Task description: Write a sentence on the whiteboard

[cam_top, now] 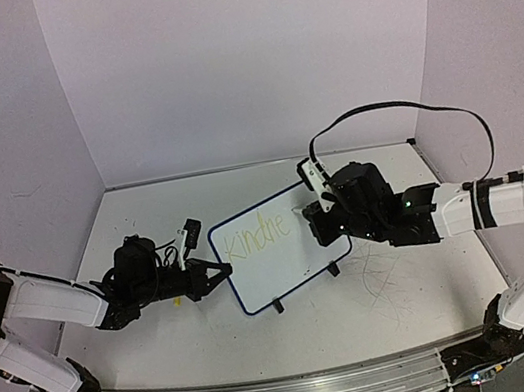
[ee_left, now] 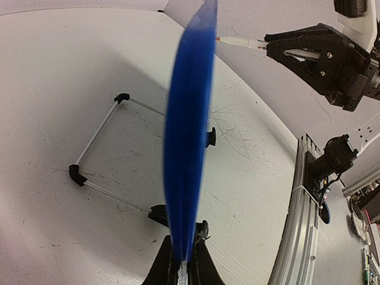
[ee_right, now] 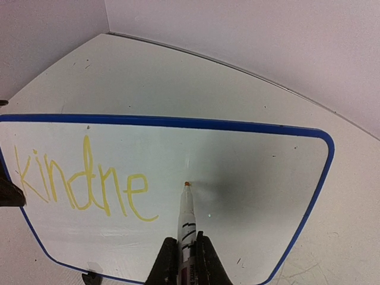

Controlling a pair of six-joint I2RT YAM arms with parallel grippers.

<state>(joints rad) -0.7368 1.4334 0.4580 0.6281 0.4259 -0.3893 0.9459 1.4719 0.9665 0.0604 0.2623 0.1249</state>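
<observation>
Blue-framed whiteboard, yellow-green lettering, perhaps orange-tipped marker.

Ahead of my right gripper, whiteboard: I read a glossy, smooth white face and a blue plastic-looking frame. In the gripper, marker, smooth white plastic. Below it, worktop matt, scuffed, scratched.

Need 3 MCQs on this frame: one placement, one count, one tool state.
1. Tip of the marker sits: A) just right of the last "e" B) above the "k" C) on the blue frame
2. Count of letters on the whiteboard: A) 4 B) 6 C) 9
3. The left tool is: A) open B) shut on the whiteboard's edge C) shut on the marker
Key: 1A, right wrist view shows it beside the "e"; 2B, it reads "kindne"; 3B, left wrist view shows it clamping the blue frame.
</observation>
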